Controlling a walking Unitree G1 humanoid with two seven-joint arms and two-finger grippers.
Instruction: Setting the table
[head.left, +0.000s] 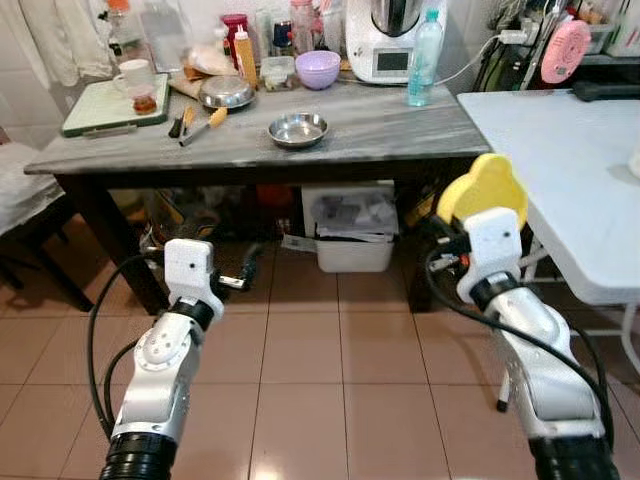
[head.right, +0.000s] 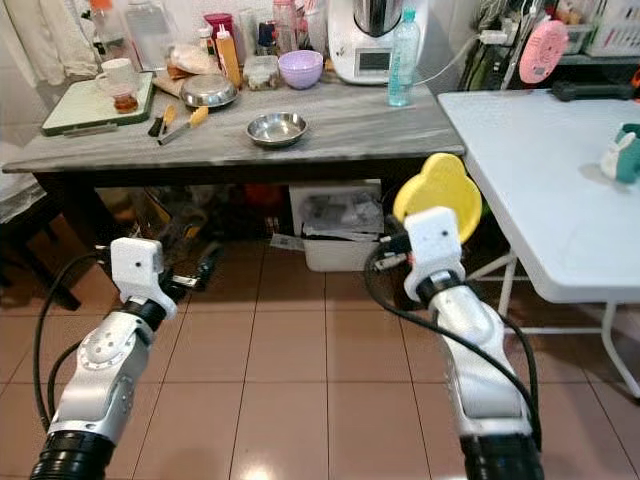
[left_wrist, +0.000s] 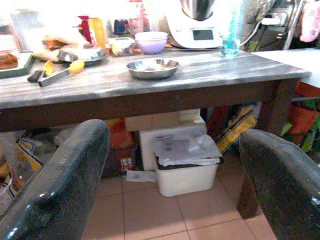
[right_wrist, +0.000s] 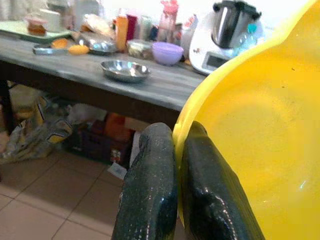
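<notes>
A yellow plastic plate (head.left: 483, 190) stands on edge in front of my right arm, its rim pinched by my right gripper (right_wrist: 177, 134), which is shut on it. The plate hangs between the dark-legged grey marble table (head.left: 400, 130) and the white table (head.left: 560, 150), at about tabletop height. My left gripper (left_wrist: 172, 150) is open and holds nothing; it sits a little above tabletop height, pointing level toward the grey table. On the grey table, a small steel bowl (head.left: 297, 129) rests near the front edge.
The grey table also carries a purple bowl (head.left: 318, 68), a water bottle (head.left: 424, 58), a white kitchen machine (head.left: 385, 45), a cutting board (head.left: 100, 105) with a cup, and orange-handled utensils (head.left: 205, 122). A white bin (head.left: 352, 235) stands beneath. Tiled floor lies before me.
</notes>
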